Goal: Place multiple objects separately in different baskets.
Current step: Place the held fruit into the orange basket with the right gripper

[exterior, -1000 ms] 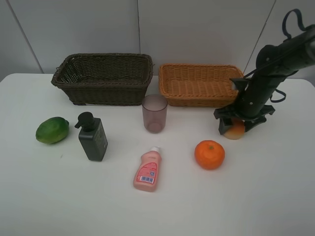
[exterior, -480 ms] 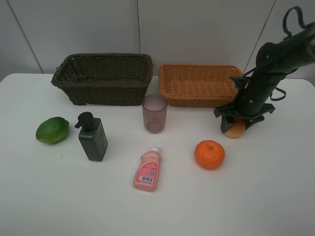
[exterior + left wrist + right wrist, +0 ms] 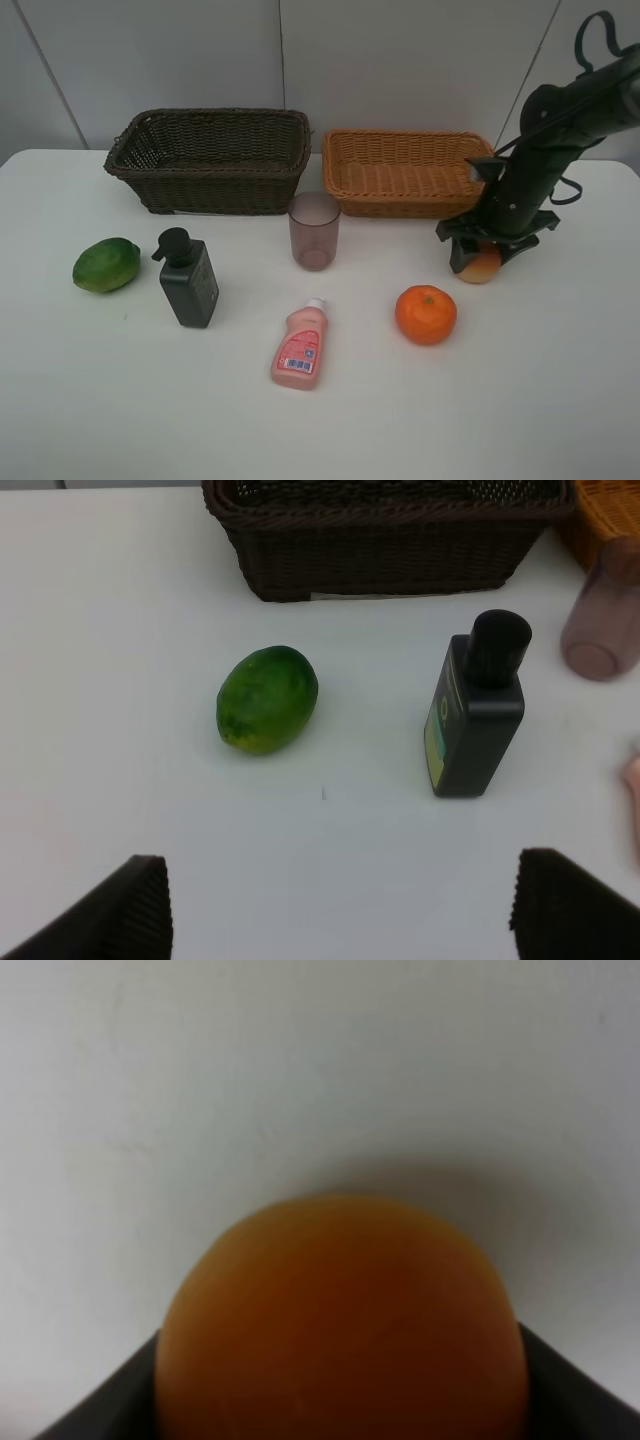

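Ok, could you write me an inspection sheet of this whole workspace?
Surface: white table, no spills seen.
Job's things: dark brown wicker basket and orange-tan wicker basket, nothing seen inside; green round fruit, upright dark green pump bottle, upright translucent mauve cup, lying pink white-capped bottle and round orange on the table.
Clutter: nothing seen.
Hands: left hand open; right hand shut on red-yellow peach.
Cables: black cable loops on right arm.
Surroundings: pale wall panels behind.
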Action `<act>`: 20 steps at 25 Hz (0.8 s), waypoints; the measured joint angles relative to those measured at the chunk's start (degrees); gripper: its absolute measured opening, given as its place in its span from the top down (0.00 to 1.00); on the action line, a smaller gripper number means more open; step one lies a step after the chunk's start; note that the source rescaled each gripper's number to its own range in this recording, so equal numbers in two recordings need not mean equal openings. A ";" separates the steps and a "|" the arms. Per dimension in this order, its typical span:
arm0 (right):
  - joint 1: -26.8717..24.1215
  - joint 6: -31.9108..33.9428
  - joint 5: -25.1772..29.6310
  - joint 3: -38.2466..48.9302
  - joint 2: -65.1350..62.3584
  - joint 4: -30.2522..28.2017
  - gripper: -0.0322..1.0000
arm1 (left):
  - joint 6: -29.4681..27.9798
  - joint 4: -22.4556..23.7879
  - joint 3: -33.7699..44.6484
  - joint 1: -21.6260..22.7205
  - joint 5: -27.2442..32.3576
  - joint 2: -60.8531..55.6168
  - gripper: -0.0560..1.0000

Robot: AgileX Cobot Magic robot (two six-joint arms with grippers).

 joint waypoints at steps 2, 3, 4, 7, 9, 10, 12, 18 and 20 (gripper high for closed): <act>0.00 -0.60 0.39 0.00 -0.24 0.00 0.97 | 0.00 0.00 0.00 0.00 0.00 0.00 0.10; 0.00 -0.79 0.68 0.00 -0.50 0.00 0.97 | 0.00 0.00 0.00 0.00 0.00 0.00 0.10; 0.00 -0.91 0.97 0.00 -1.08 0.00 0.97 | 0.00 0.00 0.00 0.00 0.00 0.00 0.10; 0.00 -0.91 2.02 0.00 -3.56 0.00 0.97 | 0.00 0.00 0.00 0.00 0.00 0.00 0.10; 0.00 -0.96 3.26 0.00 -5.88 0.00 0.97 | 0.00 0.00 0.00 0.00 0.00 0.00 0.10; 0.00 -1.05 4.17 0.00 -6.69 0.00 0.97 | 0.00 0.00 0.00 0.00 0.00 0.00 0.10; 0.00 -1.05 5.28 -0.06 -8.53 -0.10 0.97 | 0.00 0.00 0.00 0.00 0.00 0.00 0.10; 0.00 -1.10 10.50 -5.12 -11.80 -0.15 0.97 | 0.00 0.00 0.00 0.00 0.00 0.00 0.10; 0.00 -1.10 11.73 -7.71 -11.80 -0.15 0.97 | 0.00 0.00 0.00 0.00 0.00 0.00 0.10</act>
